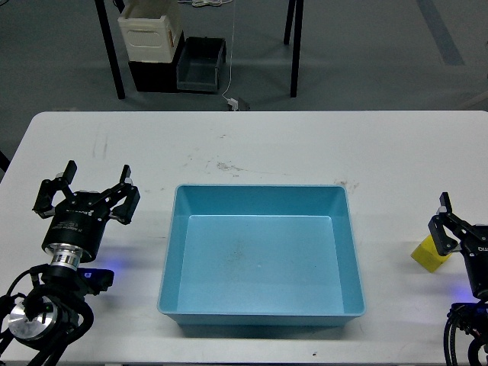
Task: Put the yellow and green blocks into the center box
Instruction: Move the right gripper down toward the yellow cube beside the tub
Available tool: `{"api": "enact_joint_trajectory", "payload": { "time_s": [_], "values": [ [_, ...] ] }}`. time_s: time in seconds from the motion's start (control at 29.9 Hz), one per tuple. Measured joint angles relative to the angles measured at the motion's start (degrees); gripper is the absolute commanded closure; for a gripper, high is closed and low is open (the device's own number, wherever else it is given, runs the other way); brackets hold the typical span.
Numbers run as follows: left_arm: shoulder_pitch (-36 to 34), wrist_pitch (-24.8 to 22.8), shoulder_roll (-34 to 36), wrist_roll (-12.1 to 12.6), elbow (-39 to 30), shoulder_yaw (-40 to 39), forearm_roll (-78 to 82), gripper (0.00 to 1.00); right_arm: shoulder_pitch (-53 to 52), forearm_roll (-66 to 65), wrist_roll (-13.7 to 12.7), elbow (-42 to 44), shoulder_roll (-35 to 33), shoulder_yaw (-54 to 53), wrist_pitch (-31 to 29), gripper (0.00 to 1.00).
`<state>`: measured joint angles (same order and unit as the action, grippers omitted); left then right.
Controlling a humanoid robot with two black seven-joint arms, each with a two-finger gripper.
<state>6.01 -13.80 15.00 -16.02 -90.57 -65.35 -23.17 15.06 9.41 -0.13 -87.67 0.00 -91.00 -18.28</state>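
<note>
The center box is a wide, shallow light-blue tray in the middle of the white table, and it holds nothing. The yellow block rests on the table near the right edge, right of the box. My right gripper hovers over its upper right corner. Only one finger shows, since the frame edge cuts off the rest. At the left of the box, my left gripper is open with its fingers spread wide and nothing visible between them. The green block is not in view.
Beyond the table's far edge, a cream-white container and a dark grey bin stand on the floor between black legs. A thin white cable hangs down there. Faint scuff marks dot the tabletop behind the box.
</note>
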Motion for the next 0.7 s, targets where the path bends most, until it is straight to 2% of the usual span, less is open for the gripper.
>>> {"api": "enact_joint_trajectory", "payload": {
  "time_s": [0.13, 0.27, 0.4, 0.57, 0.7],
  "values": [
    [0.0, -0.2, 0.0, -0.6, 0.1, 0.4, 0.3, 0.00, 0.0, 0.0, 0.0, 0.1, 0.0, -0.3, 0.0, 0.00],
    [0.0, -1.0, 0.0, -4.5, 0.1, 0.6, 1.2, 0.00, -0.5, -0.4, 0.3, 0.5, 0.0, -1.4, 0.0, 0.00],
    [0.0, -1.1, 0.1, -5.5, 0.1, 0.9, 1.3, 0.00, -3.6, -3.9, 0.5, 2.4, -0.4, -1.8, -0.2, 0.00],
    [0.1, -1.2, 0.1, -5.7, 0.4, 1.0, 1.3, 0.00, -10.4, -17.6, 0.6, 3.2, -8.3, -1.9, 0.0, 0.00],
    [0.1, -0.9, 0.0, -5.6, 0.8, 1.1, 1.3, 0.00, -18.2, -36.9, 0.6, 3.9, -15.3, -1.8, 3.3, 0.00]
  ]
}}
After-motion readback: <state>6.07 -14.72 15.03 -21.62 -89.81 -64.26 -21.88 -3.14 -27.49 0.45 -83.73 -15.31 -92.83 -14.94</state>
